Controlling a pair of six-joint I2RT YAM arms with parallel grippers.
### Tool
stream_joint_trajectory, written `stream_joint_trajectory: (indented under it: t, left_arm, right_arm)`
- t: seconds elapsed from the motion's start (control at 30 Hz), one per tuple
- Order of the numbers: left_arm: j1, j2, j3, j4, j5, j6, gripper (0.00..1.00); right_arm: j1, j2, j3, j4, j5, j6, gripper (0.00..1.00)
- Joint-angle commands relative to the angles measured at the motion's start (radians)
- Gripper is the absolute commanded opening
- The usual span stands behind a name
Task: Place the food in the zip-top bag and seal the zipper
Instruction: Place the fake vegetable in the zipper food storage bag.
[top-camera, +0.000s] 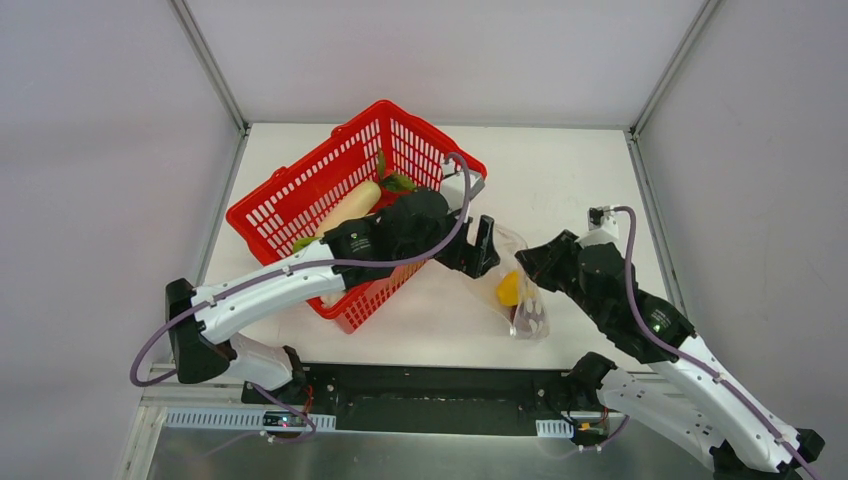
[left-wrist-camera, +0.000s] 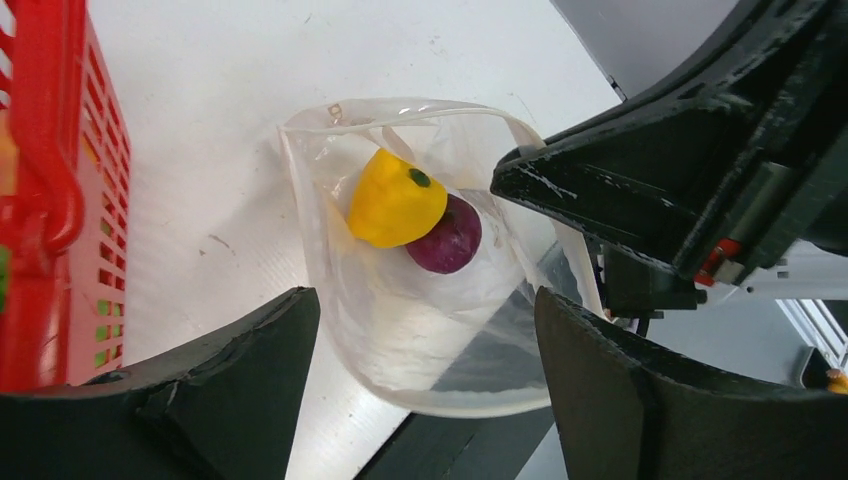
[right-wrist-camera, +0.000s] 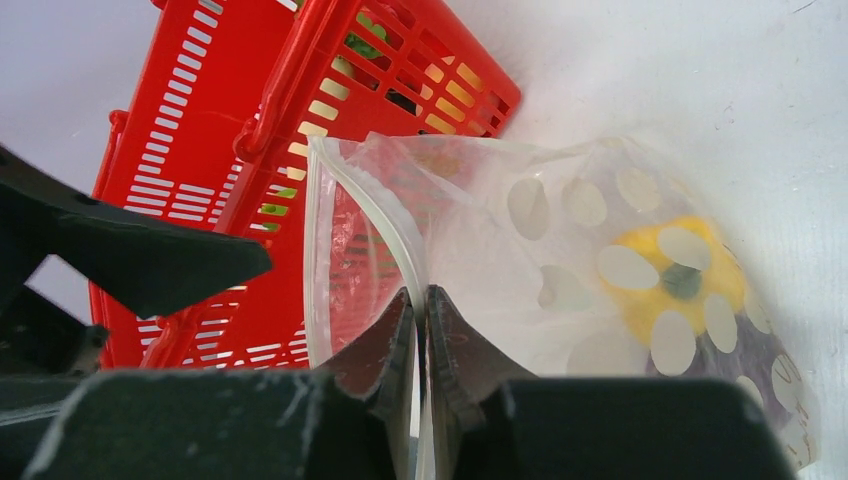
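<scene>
**Currently loading: bag being held open, zipper not yet sealed**

The white bench (top-camera: 560, 180) is carrying the basket, its surface matte and lightly scuffed. The red basket (top-camera: 300, 190), rigid slotted plastic, is sitting at the left with a long white radish (top-camera: 350, 207) lying inside it; green pieces are showing through the slots, too small to name.

The left pincer (top-camera: 483, 247) is hanging just beyond the basket's near corner, over the bag's mouth. Its jaws are standing wide apart and gripping nothing, which suggests it is serving as the loading arm.

The right pincer (right-wrist-camera: 420, 330) is clenching one lip of the zip-top bag (right-wrist-camera: 560, 230), evidently to keep the floppy mouth lifted and gaping towards the other arm.

The bag, thin clear film printed with white dots, is hanging from the right pincer between the two arms, just beside the basket.

Inside, a glossy yellow pepper (left-wrist-camera: 393, 200) with a green stem spot is resting against a rounded purple piece (left-wrist-camera: 450, 240), both at the closed end.

The zipper (right-wrist-camera: 375, 215), a narrow whitish ridged strip, is running along the pinched lip, its two sides parted.
</scene>
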Motion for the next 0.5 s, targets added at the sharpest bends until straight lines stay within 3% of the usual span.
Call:
stream_joint_trajectory:
  t: [0.0,0.3,0.47]
  left_arm:
    - [-0.009,-0.133,0.013,-0.023,-0.047,0.094,0.82]
    - [0.009,-0.334,-0.058,-0.246,-0.386,0.215,0.99]
    - [0.143,-0.41,-0.125,-0.389,-0.395,0.173,0.99]
  right_arm:
    - [0.003,-0.002,-0.014,0.038,0.008,-0.012,0.11]
    - [0.003,-0.003,-0.018,0.035,0.013,-0.027,0.11]
    - [0.004,0.005,-0.015,0.036,0.006,-0.028,0.11]
